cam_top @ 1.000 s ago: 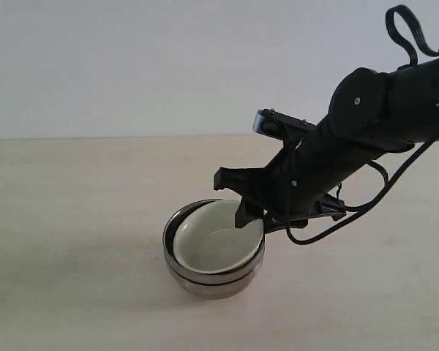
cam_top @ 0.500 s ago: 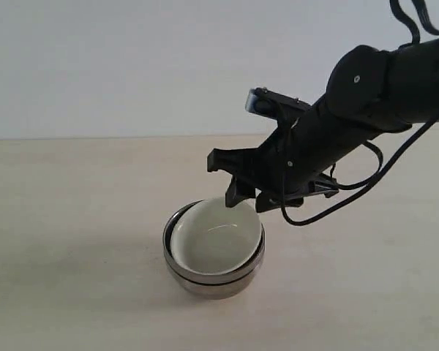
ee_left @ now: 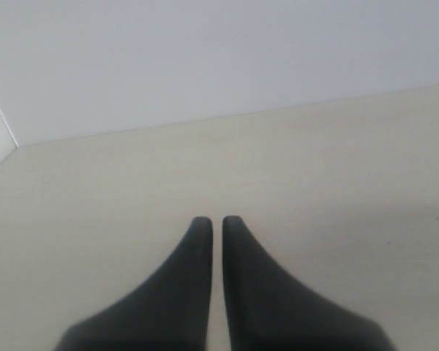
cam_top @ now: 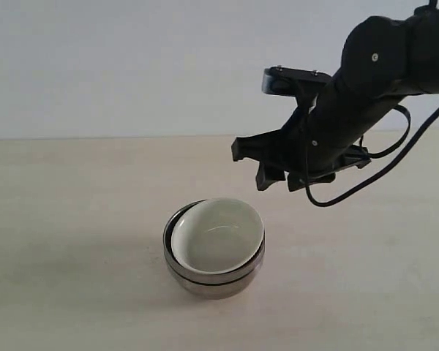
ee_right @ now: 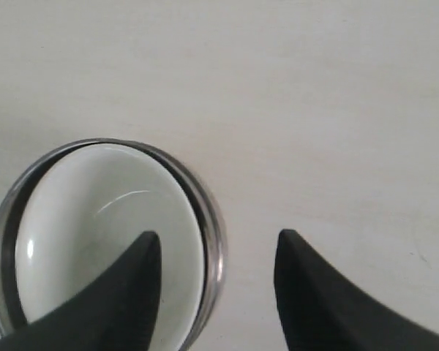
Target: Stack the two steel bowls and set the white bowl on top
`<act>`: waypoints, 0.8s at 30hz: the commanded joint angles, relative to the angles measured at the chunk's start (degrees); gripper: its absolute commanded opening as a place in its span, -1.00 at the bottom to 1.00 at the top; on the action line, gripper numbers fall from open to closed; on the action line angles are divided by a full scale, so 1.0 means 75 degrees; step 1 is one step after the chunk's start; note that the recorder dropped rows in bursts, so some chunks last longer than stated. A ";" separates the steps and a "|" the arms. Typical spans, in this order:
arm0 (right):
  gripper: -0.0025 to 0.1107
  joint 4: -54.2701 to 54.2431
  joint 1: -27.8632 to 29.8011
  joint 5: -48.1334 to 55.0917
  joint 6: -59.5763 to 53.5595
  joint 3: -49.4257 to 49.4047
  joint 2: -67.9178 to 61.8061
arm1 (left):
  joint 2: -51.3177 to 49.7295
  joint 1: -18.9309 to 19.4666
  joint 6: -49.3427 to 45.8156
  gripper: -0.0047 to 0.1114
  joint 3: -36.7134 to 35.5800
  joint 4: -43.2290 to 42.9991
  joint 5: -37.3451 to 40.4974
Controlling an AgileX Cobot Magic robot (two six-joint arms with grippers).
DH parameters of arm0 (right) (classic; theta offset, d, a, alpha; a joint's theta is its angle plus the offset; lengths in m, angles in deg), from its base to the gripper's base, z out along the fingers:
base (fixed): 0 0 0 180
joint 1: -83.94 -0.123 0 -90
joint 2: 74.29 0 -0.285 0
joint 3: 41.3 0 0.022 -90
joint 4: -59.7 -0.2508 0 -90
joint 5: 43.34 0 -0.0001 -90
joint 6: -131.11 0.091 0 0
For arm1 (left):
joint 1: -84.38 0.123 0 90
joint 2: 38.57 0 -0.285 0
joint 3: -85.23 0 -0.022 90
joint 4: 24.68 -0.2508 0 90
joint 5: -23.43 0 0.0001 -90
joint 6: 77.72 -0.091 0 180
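Observation:
Two shiny steel bowls (cam_top: 214,282) sit nested one in the other at the middle of the table. The white bowl (cam_top: 218,238) rests inside them, slightly tilted. My right gripper (cam_top: 250,165) hangs open and empty above the stack and to its right, clear of the bowls. The right wrist view looks down on the white bowl (ee_right: 95,219) inside the steel rim (ee_right: 199,191), and the open right gripper (ee_right: 218,236) straddles that rim from above. My left gripper (ee_left: 216,219) is shut with nothing in it, over bare table, and does not show in the exterior view.
The pale wooden table (cam_top: 73,219) stretches wide on all sides of the stack. A plain white wall stands behind it. The right arm and its cable (cam_top: 366,183) hang over the table's right part.
My right gripper has let go of the white bowl, then risen and drawn back to the right. The white bowl stays settled in the steel bowls.

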 commanded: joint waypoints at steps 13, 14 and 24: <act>-0.79 0.0801 0.0390 0.0291 -0.0304 0.0043 0.0112 | 0.0029 0.0022 0.0075 -0.85 -0.0026 0.0065 -0.0060; -0.93 0.0801 0.0390 0.0291 -0.0341 0.0043 0.0112 | 0.0029 0.0022 0.0075 -0.85 -0.0026 0.0065 -0.0060; -0.96 0.0205 0.0375 -0.1237 -0.0563 -0.1441 0.0131 | 0.0029 0.0022 0.0075 -0.85 -0.0026 0.0065 -0.0060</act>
